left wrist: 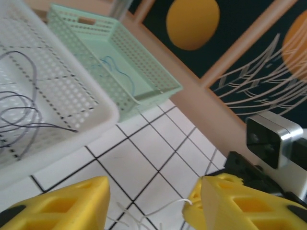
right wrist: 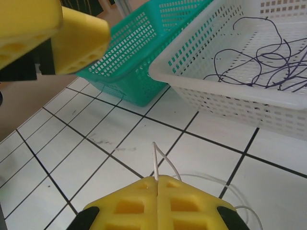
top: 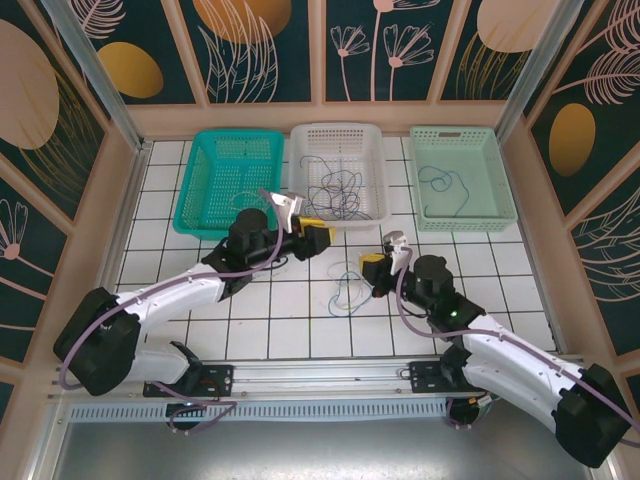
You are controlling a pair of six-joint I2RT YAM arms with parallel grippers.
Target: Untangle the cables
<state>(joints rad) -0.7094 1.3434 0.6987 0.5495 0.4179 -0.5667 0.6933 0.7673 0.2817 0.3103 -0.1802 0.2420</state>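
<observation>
Though one thin blue cable [top: 445, 183] lies in the mint-green plastic basket [top: 465, 222], a worktop tangle [top: 347, 292] is left: your right fingers [right wrist: 129, 206] pinch a whitish wire [right wrist: 156, 160], left fingers [left wrist: 62, 203] apart.

Glossy tiled table [top: 300, 320], perforated white plastic basket [top: 338, 128], smooth thin cables [top: 345, 290]

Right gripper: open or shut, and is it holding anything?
Shut on the pale whitish cable. On the right gripper the yellow fingers meet with no gap, and the cable rises from the seam between them.

Overhead, two low close-ups — white basket [right wrist: 225, 100] shared
</observation>
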